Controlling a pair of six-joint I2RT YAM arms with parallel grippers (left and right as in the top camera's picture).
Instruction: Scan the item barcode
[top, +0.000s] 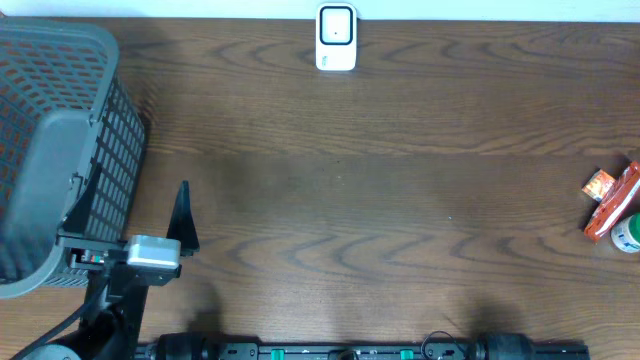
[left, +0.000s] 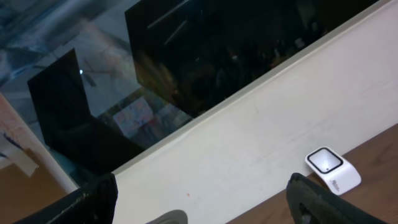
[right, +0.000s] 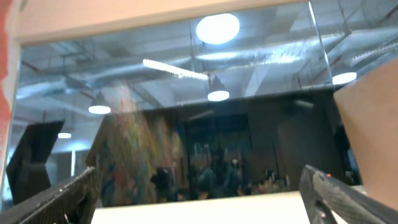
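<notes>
The white barcode scanner (top: 336, 38) stands at the table's far edge, and it also shows at the right of the left wrist view as the scanner (left: 333, 169). Items lie at the right edge: a red packet (top: 612, 205), a small orange packet (top: 598, 185) and a white and green container (top: 628, 235). My left gripper (top: 183, 205) is at the front left beside the basket, pointing toward the far edge. In its wrist view the left gripper (left: 202, 202) is open and empty. My right gripper (right: 202, 199) is open and empty, facing a window above the table; the overhead view does not show it.
A large grey mesh basket (top: 60, 140) fills the left side of the table. A white wall ledge (left: 249, 130) runs behind the far edge. The arms' base rail (top: 360, 350) lies along the front edge.
</notes>
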